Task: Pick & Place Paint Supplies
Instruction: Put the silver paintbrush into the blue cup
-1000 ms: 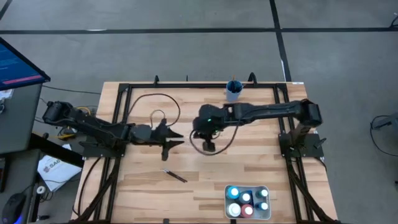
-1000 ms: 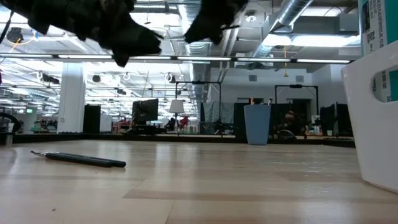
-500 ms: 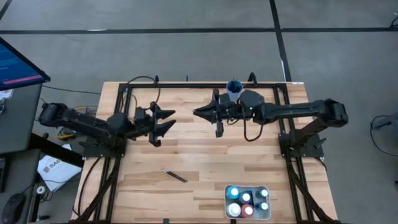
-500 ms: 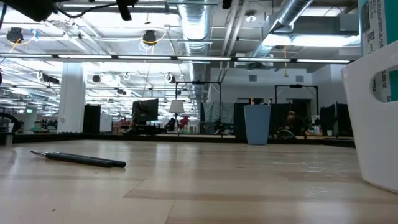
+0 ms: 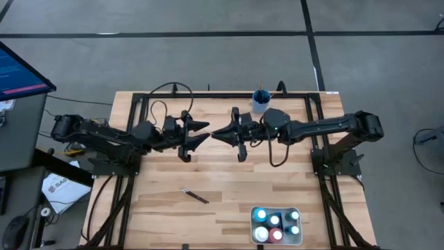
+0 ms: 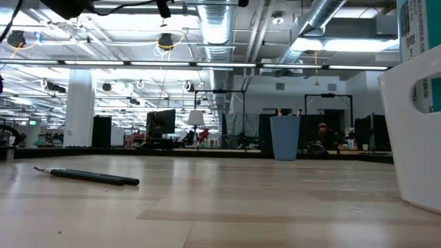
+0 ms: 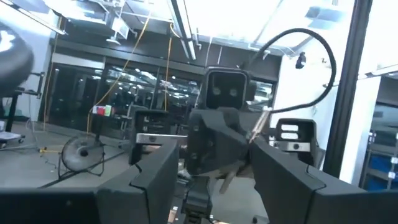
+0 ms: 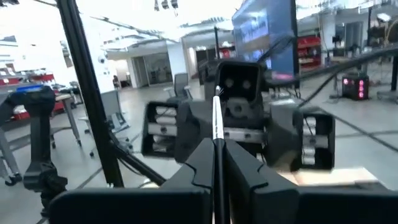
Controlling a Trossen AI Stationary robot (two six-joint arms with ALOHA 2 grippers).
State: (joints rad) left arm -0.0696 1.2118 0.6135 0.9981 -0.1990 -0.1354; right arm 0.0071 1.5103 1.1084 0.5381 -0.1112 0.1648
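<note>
Above the middle of the table my two grippers face each other, tip to tip. My right gripper (image 5: 214, 134) is shut on a thin paintbrush (image 8: 216, 115). My left gripper (image 5: 205, 132) is open, and its fingers (image 7: 155, 171) frame the right gripper and the brush's pale end (image 7: 258, 127); I see no touch. Another dark paintbrush (image 5: 195, 196) lies flat on the table nearer the front edge. Several paint bottles (image 5: 269, 226) stand in a white tray (image 5: 297, 238) at the front right. My right gripper pinches the paintbrush's shaft (image 8: 216, 138) between its two shut fingers. The fingers lie about level and point toward the table's left. The brush sticks out past the fingertips toward the left gripper, slanting upward, lifted clear of the table.
A blue cup (image 5: 261, 101) with brushes in it stands at the table's far edge, just behind the right arm. In the low view the tray's wall (image 6: 413, 138) fills the right side and the lying brush (image 6: 86, 176) shows at left. Black frame rails border the table.
Both grippers have risen and tipped up from pointing down at the table to about level. The right one has swung toward the far edge and the left, the left one toward the middle, so that they now face each other. The brush on the table has not moved.
</note>
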